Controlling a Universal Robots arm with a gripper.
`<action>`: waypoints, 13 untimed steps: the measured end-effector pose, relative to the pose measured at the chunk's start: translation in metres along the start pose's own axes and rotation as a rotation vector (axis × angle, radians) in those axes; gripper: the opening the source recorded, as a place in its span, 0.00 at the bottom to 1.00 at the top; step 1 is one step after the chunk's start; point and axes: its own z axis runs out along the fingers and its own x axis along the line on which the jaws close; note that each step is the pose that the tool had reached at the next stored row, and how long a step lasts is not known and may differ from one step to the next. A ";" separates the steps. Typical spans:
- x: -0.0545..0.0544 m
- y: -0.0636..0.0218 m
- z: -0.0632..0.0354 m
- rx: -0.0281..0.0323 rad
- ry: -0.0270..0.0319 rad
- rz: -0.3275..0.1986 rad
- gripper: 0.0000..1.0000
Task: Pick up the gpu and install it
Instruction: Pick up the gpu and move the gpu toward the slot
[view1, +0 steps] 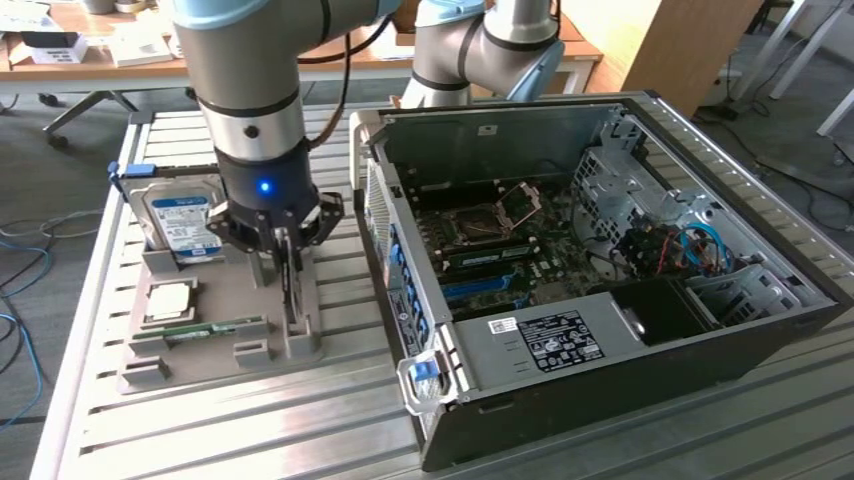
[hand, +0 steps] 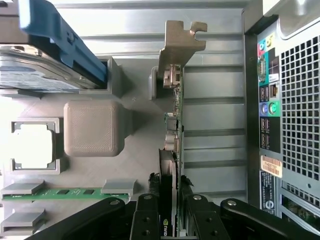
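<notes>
The gpu (view1: 291, 300) is a thin dark card standing on edge in a slot of the grey parts holder (view1: 254, 352), at the exterior view's left of the computer case. My gripper (view1: 284, 258) is straight above it, reaching down. In the wrist view the gpu (hand: 174, 125) runs edge-on away from me, with its metal bracket at the far end. My gripper (hand: 170, 216) has a black finger pressed against each face of the card, shut on it. The card still sits in the holder (hand: 95, 130).
The holder also carries a silver hard drive (view1: 180, 225) with a blue label, a square processor (view1: 171, 298) and a green memory stick (view1: 214, 328). The open computer case (view1: 601, 335) lies on the slatted metal table, motherboard (view1: 507, 260) exposed. A second arm (view1: 481, 50) stands behind the case.
</notes>
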 end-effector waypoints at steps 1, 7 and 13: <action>0.000 0.0002 -0.0043 -0.0001 0.0000 0.000 0.26; -0.001 0.0014 -0.0298 -0.0001 0.0000 0.000 0.26; -0.001 0.0026 -0.0572 0.0000 0.0000 0.000 0.26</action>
